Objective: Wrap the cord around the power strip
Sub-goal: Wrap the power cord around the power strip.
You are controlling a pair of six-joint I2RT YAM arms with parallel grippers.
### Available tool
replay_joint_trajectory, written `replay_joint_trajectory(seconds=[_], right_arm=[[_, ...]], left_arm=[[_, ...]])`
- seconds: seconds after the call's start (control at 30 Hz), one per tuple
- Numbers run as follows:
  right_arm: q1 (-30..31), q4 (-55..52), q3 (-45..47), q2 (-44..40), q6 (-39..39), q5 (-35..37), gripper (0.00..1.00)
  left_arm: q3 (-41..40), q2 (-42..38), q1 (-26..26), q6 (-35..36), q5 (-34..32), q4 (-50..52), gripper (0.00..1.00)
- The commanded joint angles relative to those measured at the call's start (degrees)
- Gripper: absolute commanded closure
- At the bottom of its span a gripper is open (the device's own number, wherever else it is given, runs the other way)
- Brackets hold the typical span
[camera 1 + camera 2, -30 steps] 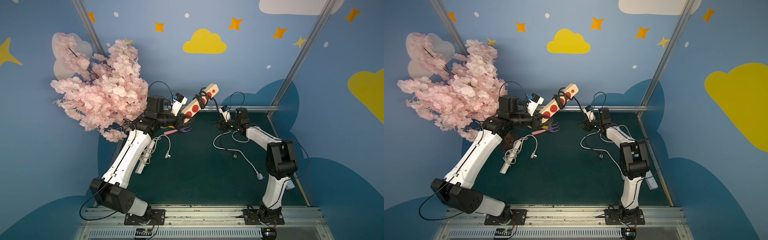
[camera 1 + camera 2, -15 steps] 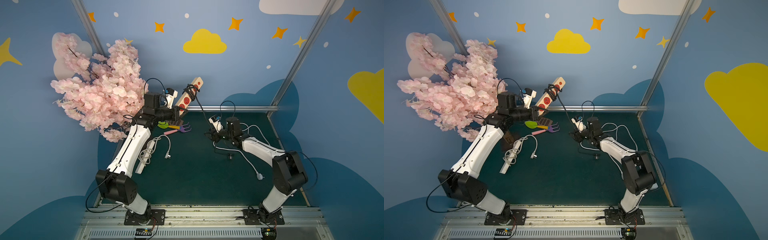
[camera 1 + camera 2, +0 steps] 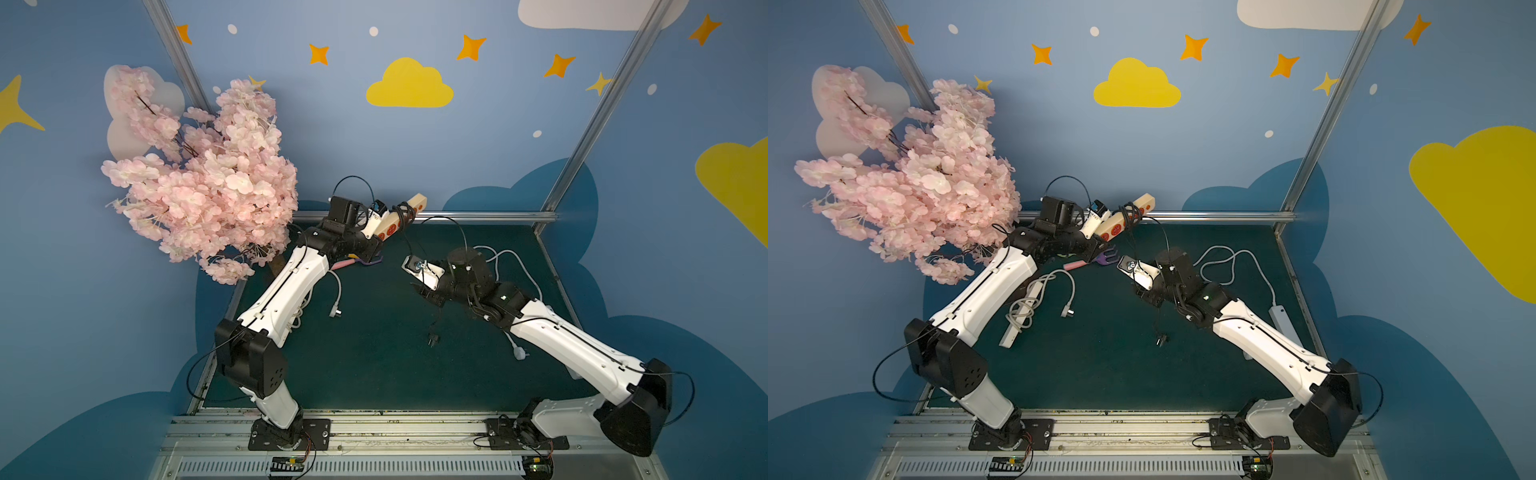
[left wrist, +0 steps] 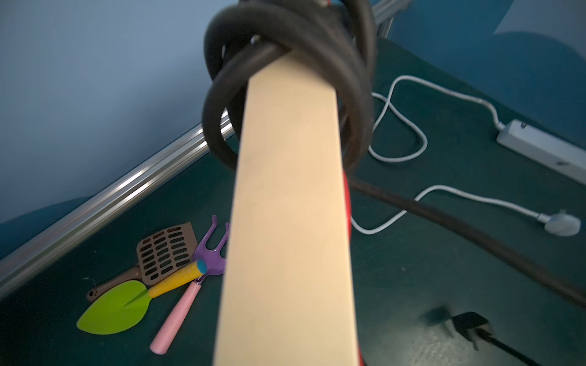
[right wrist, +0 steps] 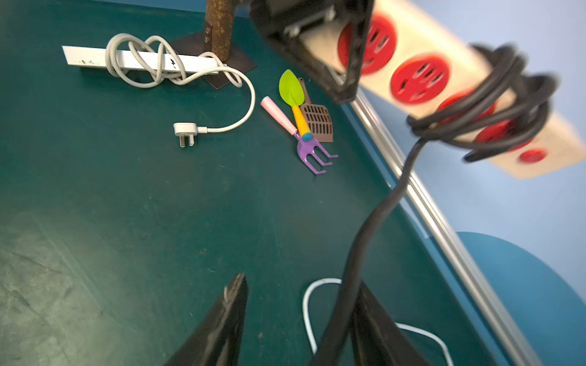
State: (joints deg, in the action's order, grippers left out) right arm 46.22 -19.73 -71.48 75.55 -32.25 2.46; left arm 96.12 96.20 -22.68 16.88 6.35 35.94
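The left gripper (image 3: 375,237) is clamped on the lower end of the power strip (image 3: 397,218), which has a beige body and red sockets. The strip is raised off the table (image 3: 374,374) and slants up over the back rail (image 3: 478,216). The cord (image 3: 404,211) is black and sits in several loose turns round the strip's upper half, bunched over the sockets there. One free run drops from the coils to the right gripper (image 5: 295,326). Its jaws stand apart, and the cord passes between them against one finger (image 5: 380,336), not pinched. Past that gripper the cord ends in a black plug (image 3: 432,340) low over the table; whether it touches cannot be told. A white strip (image 3: 1017,320) with its pale lead wound on lies on the robot's left side of the table. A second white strip (image 3: 1280,318) lies near the right edge with its lead sprawled loose. A green trowel (image 4: 114,310), purple fork (image 4: 209,253) and brown scoop (image 4: 165,250) lie together by the back rail, below the raised strip. A pink blossom tree (image 3: 199,187) fills the back left corner.
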Motion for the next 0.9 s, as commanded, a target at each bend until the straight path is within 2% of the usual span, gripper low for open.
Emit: replay_joint_trajectory(seconds=[0.0, 0.13, 0.27, 0.33, 0.43, 0.57, 0.73, 0.83, 0.87], right_arm=[[-0.28, -5.14, -7.04, -0.6, -8.09, 3.75, 1.0], [-5.97, -9.27, -14.91, 2.89, -11.37, 2.29, 1.0], [-11.83, -11.02, -20.97, 7.7, -13.27, -2.6, 1.0], [-14.73, -10.59, -23.86, 10.77, -13.67, -5.97, 1.0], [-19.14, -11.16, -28.94, 16.51, -14.86, -11.64, 1.0], [-25.08, -11.28, -35.61, 24.2, -14.73, -19.91, 1.0], [-32.07, -10.33, -41.05, 31.74, -7.92, -33.19, 1.0], [-34.7, -10.3, -41.77, 34.64, -3.49, -40.48, 0.99], [-35.11, -9.37, -41.16, 35.02, -1.74, -41.64, 0.95]], left_arm=[[-1.48, -1.48, -0.63, 8.64, -10.94, 1.07, 0.98], [-1.69, -3.16, -2.44, 10.58, -4.65, 14.83, 0.98], [-0.3, -3.12, -4.99, 14.3, 9.55, 29.71, 0.97], [-0.95, -3.58, -6.95, 15.93, 15.22, 32.79, 0.97], [0.92, -2.46, -7.51, 17.01, 27.97, 37.42, 0.98], [3.21, -2.2, -7.43, 19.92, 41.47, 40.13, 0.98], [5.72, -3.07, -5.45, 22.61, 55.14, 40.07, 0.97], [5.8, -4.45, -2.94, 20.98, 59.81, 36.34, 0.97], [5.17, -5.21, -2.06, 18.69, 61.0, 33.2, 0.97]])
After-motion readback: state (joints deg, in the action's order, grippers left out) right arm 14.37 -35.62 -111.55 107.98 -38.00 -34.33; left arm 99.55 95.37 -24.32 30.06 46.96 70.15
